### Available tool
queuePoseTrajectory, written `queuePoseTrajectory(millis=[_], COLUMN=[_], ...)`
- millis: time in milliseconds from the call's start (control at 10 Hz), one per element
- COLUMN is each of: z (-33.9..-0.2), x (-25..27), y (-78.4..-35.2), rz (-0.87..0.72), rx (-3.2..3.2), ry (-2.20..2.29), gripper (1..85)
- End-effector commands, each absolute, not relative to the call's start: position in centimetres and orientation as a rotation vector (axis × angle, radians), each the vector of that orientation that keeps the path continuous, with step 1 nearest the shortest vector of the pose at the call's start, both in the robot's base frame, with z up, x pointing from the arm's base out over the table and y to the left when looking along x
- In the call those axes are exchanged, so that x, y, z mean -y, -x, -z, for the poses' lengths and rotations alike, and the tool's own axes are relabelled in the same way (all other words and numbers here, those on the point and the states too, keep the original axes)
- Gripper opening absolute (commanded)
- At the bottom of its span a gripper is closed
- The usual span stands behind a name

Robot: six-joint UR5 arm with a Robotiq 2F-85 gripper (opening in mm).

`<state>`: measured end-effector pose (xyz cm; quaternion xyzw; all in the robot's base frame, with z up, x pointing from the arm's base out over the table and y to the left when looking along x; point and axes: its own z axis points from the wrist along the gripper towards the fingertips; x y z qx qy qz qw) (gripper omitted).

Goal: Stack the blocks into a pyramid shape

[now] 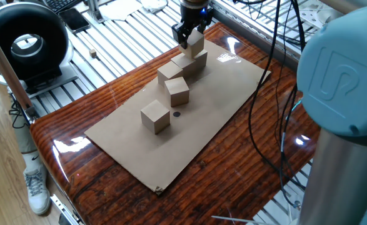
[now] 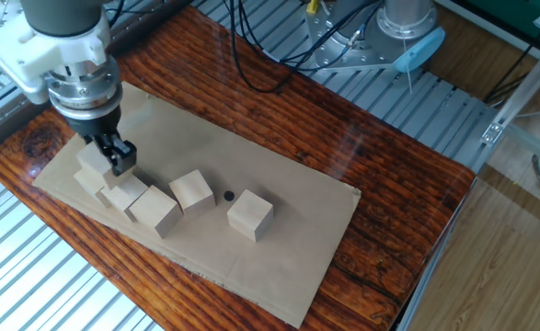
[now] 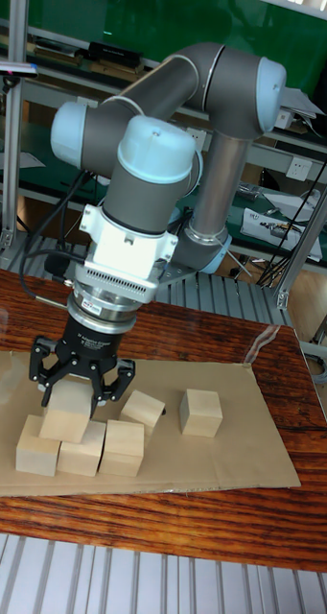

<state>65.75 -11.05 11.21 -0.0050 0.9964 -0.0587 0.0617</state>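
My gripper is shut on one tan block. It holds this block at the top of a row of three blocks that touch side by side on the cardboard sheet. The held block is over the far end of the row; I cannot tell whether it rests on the blocks below. Two more blocks lie apart from the row: one close to it and one farther off.
A small dark spot marks the sheet between the two loose blocks. A black round device stands off the table's left side. Cables hang over the right part of the wooden table. The arm's blue-grey joint fills the right foreground.
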Motion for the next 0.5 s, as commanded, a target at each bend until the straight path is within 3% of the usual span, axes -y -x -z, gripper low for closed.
queuePoseTrajectory(millis=[0, 400], z=[-10.5, -10.5], x=[11.4, 10.1], y=[-66.2, -66.5], rz=[0.164, 0.087], rx=[-3.002, -2.991], ry=[0.108, 0.060], gripper=[0.7, 2.0])
